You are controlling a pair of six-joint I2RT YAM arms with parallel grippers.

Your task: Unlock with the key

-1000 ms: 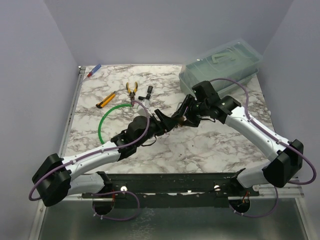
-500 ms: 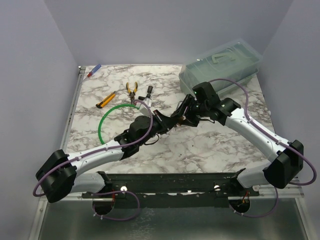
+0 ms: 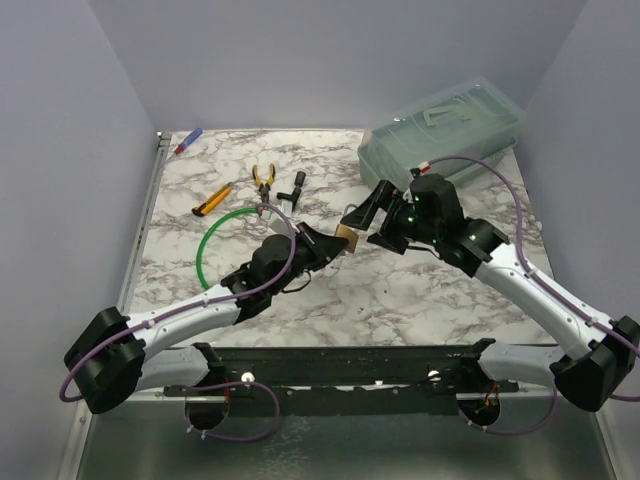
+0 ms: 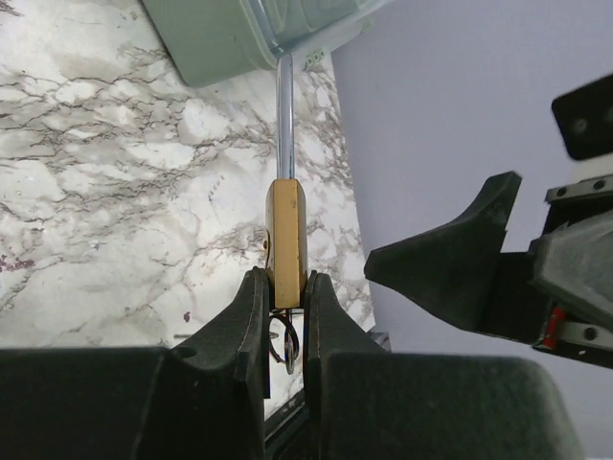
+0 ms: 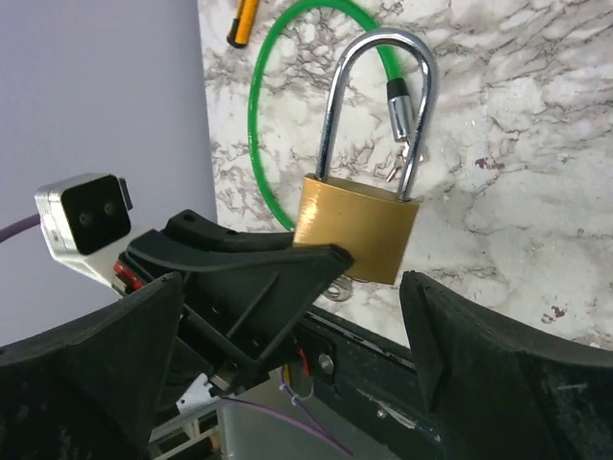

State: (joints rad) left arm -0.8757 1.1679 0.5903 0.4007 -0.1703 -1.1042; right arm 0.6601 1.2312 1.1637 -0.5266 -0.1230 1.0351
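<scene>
My left gripper (image 3: 335, 240) is shut on the body of a brass padlock (image 3: 346, 236) and holds it above the table, its silver shackle (image 4: 284, 115) pointing away. In the left wrist view the fingers (image 4: 251, 307) pinch the brass body (image 4: 285, 235), and a small metal ring (image 4: 284, 340) hangs under it. My right gripper (image 3: 368, 222) is wide open and empty, just right of the padlock, facing it (image 5: 356, 227). The green cord (image 5: 287, 96) lies looped on the table. Its silver end (image 5: 403, 129) shows through the closed shackle (image 5: 378, 57).
A translucent green lidded box (image 3: 445, 135) stands at the back right. Yellow-handled pliers (image 3: 263, 177), a black L-shaped tool (image 3: 293, 187), a yellow utility knife (image 3: 212, 201) and a marker (image 3: 187, 141) lie at the back left. The green cord (image 3: 207, 245) loops left of my left arm.
My right gripper has risen a little and now stands open. My left gripper still holds the padlock in nearly the same place.
</scene>
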